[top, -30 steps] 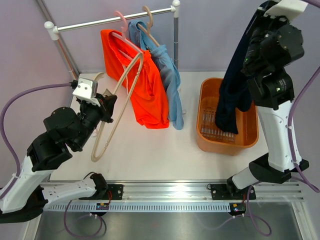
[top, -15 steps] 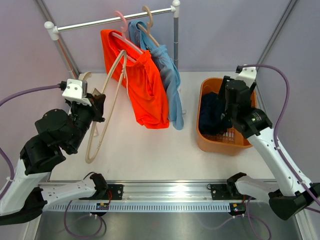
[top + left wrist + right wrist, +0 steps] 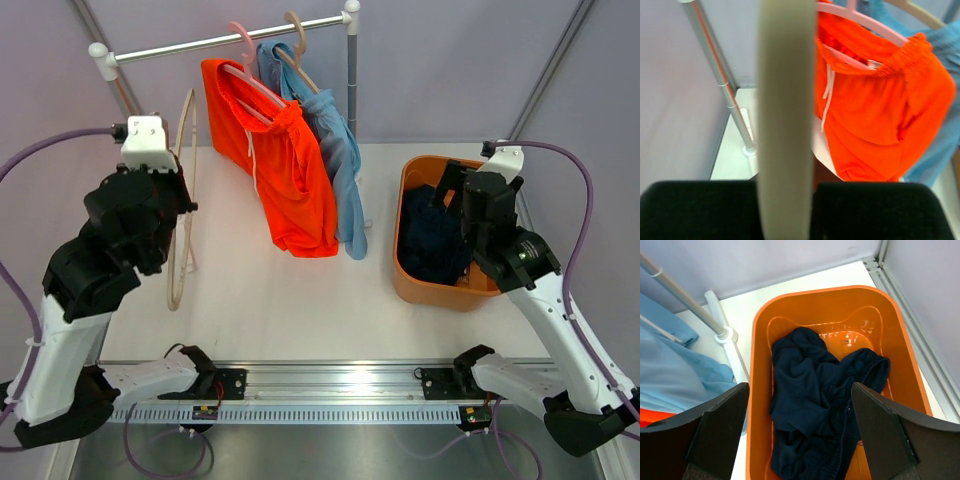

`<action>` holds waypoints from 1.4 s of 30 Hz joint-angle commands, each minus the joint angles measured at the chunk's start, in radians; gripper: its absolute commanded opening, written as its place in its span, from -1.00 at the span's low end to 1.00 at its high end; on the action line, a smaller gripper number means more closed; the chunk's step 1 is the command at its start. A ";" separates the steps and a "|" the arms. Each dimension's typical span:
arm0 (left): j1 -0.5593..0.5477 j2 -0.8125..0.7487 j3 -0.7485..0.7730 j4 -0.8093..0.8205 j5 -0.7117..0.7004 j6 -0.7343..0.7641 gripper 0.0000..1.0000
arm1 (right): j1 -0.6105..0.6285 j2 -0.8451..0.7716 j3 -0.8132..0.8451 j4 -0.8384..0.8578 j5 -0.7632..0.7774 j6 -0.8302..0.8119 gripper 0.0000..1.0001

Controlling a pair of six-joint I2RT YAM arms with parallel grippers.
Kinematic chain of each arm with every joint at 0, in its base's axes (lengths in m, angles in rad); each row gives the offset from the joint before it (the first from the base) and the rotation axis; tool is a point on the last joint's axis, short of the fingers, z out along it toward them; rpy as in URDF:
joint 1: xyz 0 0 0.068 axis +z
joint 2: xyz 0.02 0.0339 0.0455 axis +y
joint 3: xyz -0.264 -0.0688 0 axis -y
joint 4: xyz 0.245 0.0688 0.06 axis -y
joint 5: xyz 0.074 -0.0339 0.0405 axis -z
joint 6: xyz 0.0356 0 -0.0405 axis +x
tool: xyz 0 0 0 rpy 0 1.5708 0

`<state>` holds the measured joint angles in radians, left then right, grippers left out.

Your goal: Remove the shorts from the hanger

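Left gripper (image 3: 785, 202) looks clamped on the bare hanger (image 3: 785, 100); orange shorts (image 3: 875, 115) hang off to its right. Right gripper's (image 3: 797, 435) spread wide.

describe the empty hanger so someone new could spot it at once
Start at the clothes rail at the back, then look near its left end. The cream hanger is held there by the left end effector. Its neighbours on the rail carry orange shorts and light blue shorts; it is bare and off the rail.
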<state>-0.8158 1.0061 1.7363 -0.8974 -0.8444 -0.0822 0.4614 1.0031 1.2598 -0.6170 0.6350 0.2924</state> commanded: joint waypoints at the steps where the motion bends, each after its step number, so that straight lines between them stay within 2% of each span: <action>1: 0.177 0.112 0.081 -0.041 0.196 -0.013 -1.00 | -0.004 0.003 0.049 0.036 -0.076 0.001 0.83; 2: 0.266 0.138 0.100 -0.040 0.290 -0.013 -1.00 | -0.004 0.005 0.052 0.037 -0.090 0.001 0.83; 5: 0.392 0.244 0.181 -0.018 0.393 -0.010 -1.00 | -0.004 0.011 0.056 0.052 -0.167 0.004 0.83; 10: 0.565 0.408 0.368 -0.021 0.605 -0.034 -1.00 | -0.004 0.019 0.072 0.049 -0.207 -0.004 0.83; 14: 0.685 0.567 0.561 -0.037 0.705 -0.050 -1.00 | -0.004 0.015 0.070 0.054 -0.251 0.001 0.83; 17: 0.730 0.646 0.638 -0.040 0.734 -0.048 -1.00 | -0.003 0.014 0.067 0.059 -0.264 0.002 0.84; 26: 0.810 0.698 0.640 0.090 0.752 -0.033 -1.00 | -0.006 0.025 0.070 0.072 -0.293 -0.002 0.84; 31: 0.814 0.707 0.606 0.204 0.737 0.001 -1.00 | -0.004 0.011 0.052 0.076 -0.284 -0.004 0.84; 42: 0.839 0.802 0.614 0.239 0.722 -0.013 -1.00 | -0.004 0.019 0.059 0.065 -0.282 -0.009 0.84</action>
<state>0.0048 1.7741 2.3276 -0.7307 -0.1226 -0.1017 0.4614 1.0260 1.2903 -0.5873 0.3553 0.2920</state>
